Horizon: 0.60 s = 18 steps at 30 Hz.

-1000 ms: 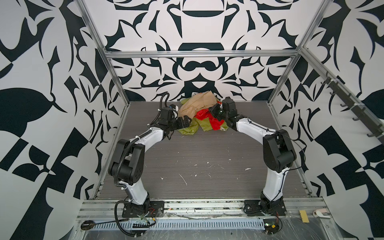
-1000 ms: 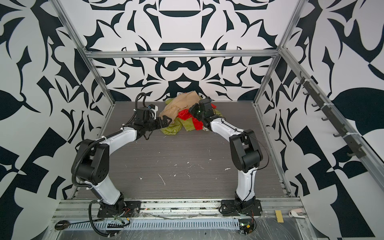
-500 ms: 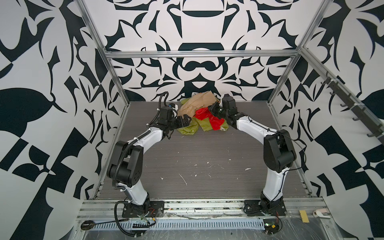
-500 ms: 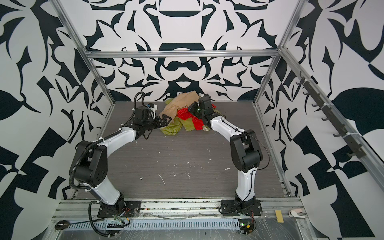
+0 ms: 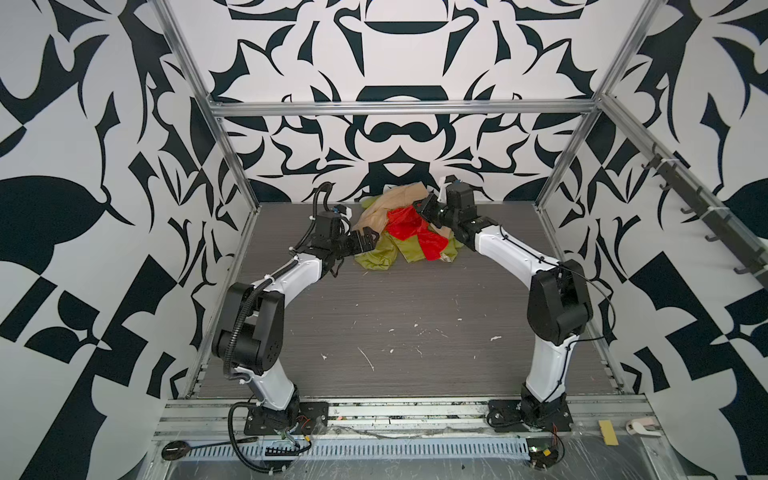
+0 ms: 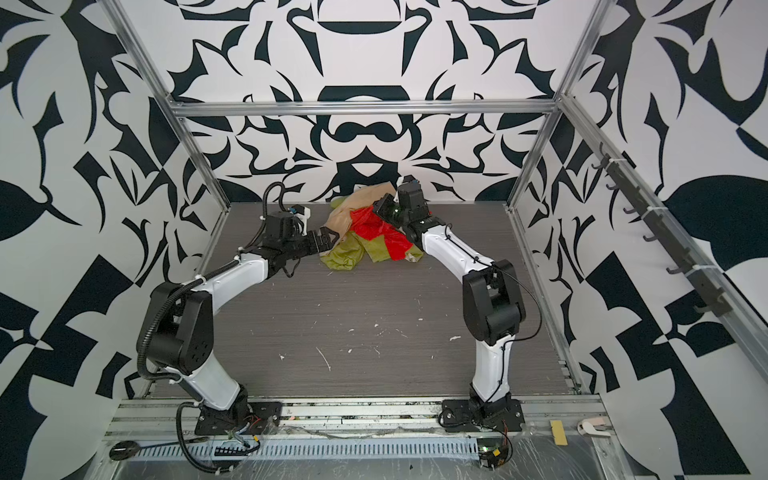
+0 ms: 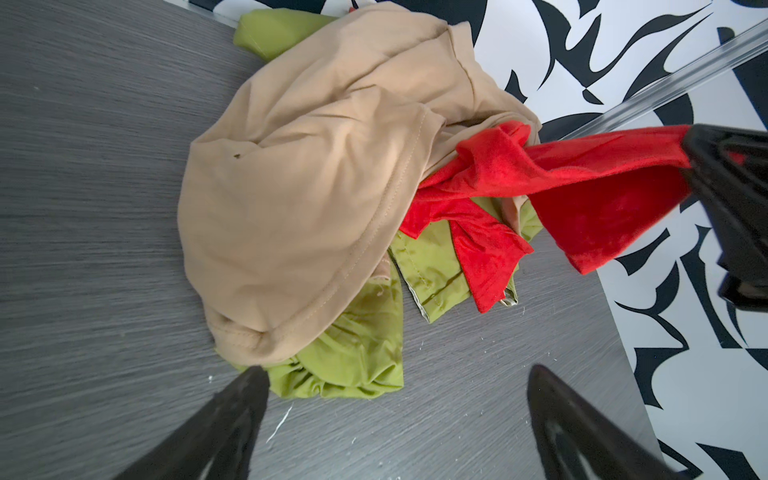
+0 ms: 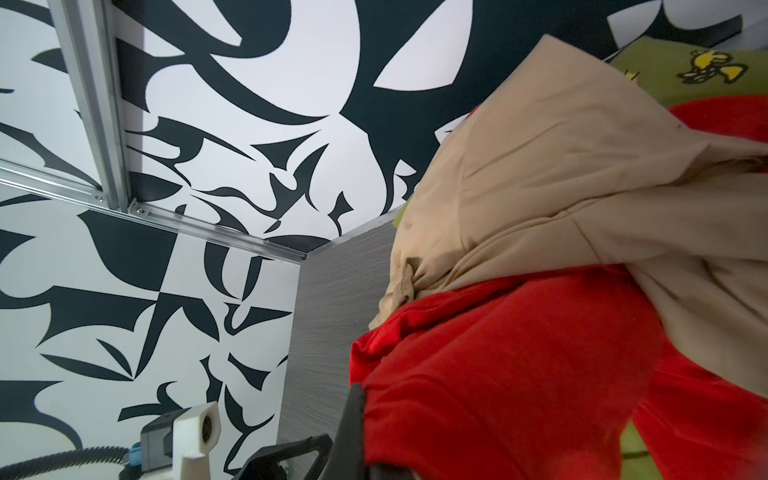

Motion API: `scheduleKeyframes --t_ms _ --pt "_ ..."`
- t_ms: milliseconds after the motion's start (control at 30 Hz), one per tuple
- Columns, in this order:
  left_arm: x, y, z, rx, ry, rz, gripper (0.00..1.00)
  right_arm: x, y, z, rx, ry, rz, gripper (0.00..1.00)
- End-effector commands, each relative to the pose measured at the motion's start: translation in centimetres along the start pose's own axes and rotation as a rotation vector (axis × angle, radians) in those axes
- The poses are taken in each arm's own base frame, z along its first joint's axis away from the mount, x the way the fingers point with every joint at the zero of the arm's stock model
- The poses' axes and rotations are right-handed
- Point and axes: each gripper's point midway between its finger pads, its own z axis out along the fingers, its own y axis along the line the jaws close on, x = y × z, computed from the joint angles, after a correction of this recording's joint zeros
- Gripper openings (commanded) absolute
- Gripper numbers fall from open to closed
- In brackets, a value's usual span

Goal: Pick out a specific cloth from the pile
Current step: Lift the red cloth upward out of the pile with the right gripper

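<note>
Red against grey: the red cloth (image 5: 405, 218) is pinched at one end in my right gripper (image 5: 420, 208), jaws shut tight, the fabric stretching from there back down into the pile (image 5: 392, 239). My left gripper (image 5: 368, 240) hangs spread wide and holding nothing, its tips at the pile's near-left edge. The pile lies at the far edge of the table (image 5: 415, 316), close against the back wall (image 5: 399, 137); the whole near half of the table lies open. Against a second ago, my right gripper sits slightly higher and the red fabric has lifted with it; my left has scarcely moved. Three cloths: one red, one tan cloth (image 5: 397, 198) on top, one green cloth (image 5: 374, 261) beneath. Two grippers.
</note>
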Motion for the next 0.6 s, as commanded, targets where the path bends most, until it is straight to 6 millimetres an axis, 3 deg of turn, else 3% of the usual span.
scheduleKeyframes --t_ms 0,567 --pt "-1.5 -1.1 -1.4 0.025 -0.042 0.019 1.0 -3.5 6.3 -2.4 -0.156 -0.075 -0.063 0.0" --pt "-1.5 -0.1 -1.3 0.014 -0.066 0.008 0.99 -8.1 13.5 -6.1 -0.239 -0.158 -0.172 0.0"
